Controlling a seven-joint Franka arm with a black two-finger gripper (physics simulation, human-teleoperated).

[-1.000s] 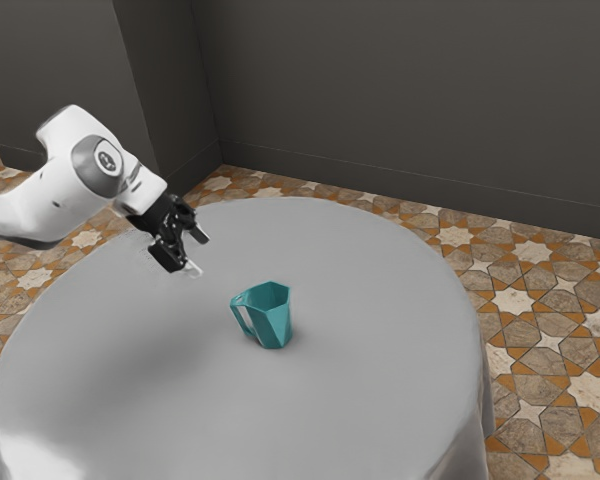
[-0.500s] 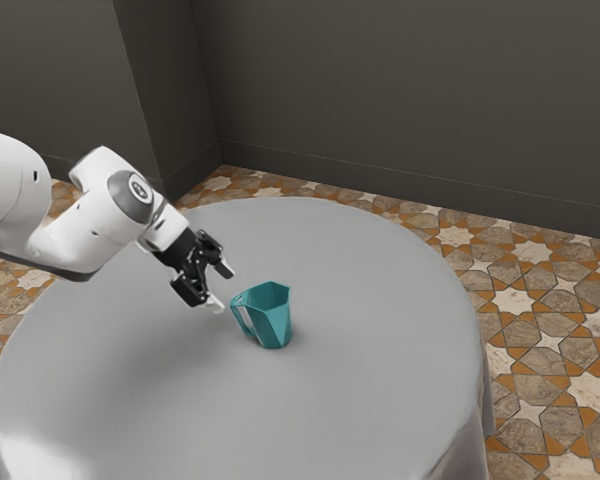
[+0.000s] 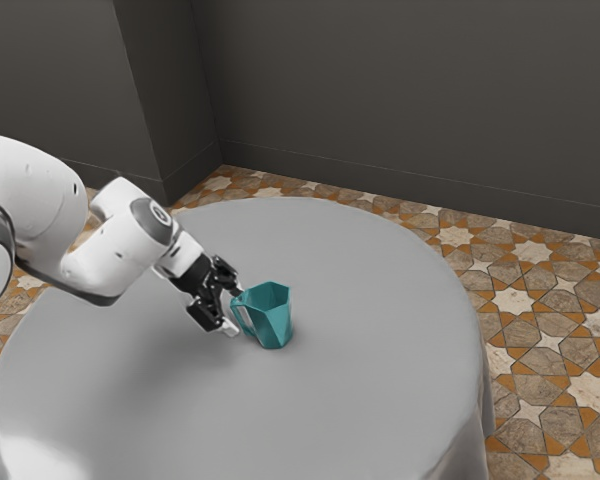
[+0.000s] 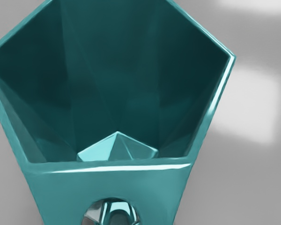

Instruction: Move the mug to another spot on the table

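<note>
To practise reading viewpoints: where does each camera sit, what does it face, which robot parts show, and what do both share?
Exterior view: above and beside the table, looking down at the teal mug; white arm and black gripper enter from its left.
Wrist view: on the hand, looking into the mug from its handle side.
Shared: mug and table.

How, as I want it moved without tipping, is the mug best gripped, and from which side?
Take the mug by its handle, from the exterior view's left. It stands upright with the handle facing the gripper, and its angular body widens upward, likely too broad to pinch easily.
</note>
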